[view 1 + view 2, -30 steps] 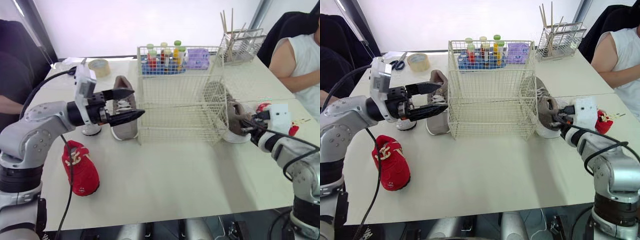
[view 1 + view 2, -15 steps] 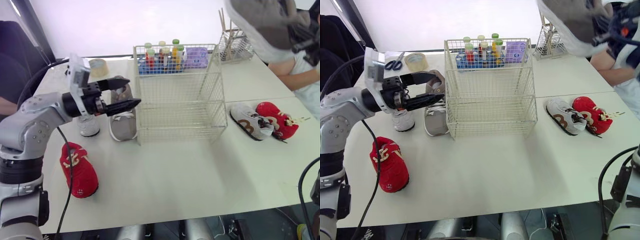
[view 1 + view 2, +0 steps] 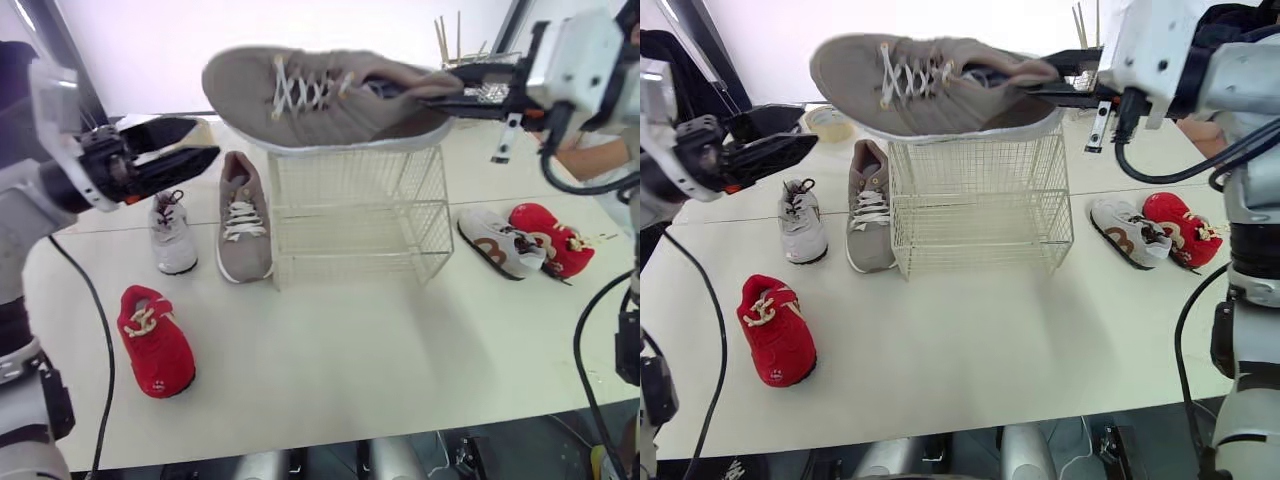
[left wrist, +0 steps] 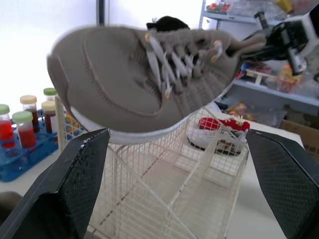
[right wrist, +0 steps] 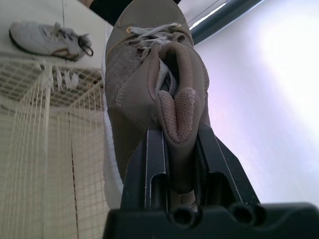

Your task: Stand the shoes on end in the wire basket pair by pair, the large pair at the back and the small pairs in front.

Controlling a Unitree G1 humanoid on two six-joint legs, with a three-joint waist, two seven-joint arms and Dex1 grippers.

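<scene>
Found large grey shoe [image 3: 330,100] pinched at heel by right gripper [image 5: 179,137] above wire basket [image 3: 355,215], left gripper [image 3: 214,137] spread empty; judged handover to left gripper next.

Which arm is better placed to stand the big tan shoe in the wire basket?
Right: the right gripper is shut on the tan shoe at its heel, over the wire basket; the left gripper is open, off to one side.

big taupe shoe [image 3: 330,100] aloft, sole down, over the white wire basket [image 3: 360,225] (its mate [image 3: 243,215] flat just beside it)
</scene>
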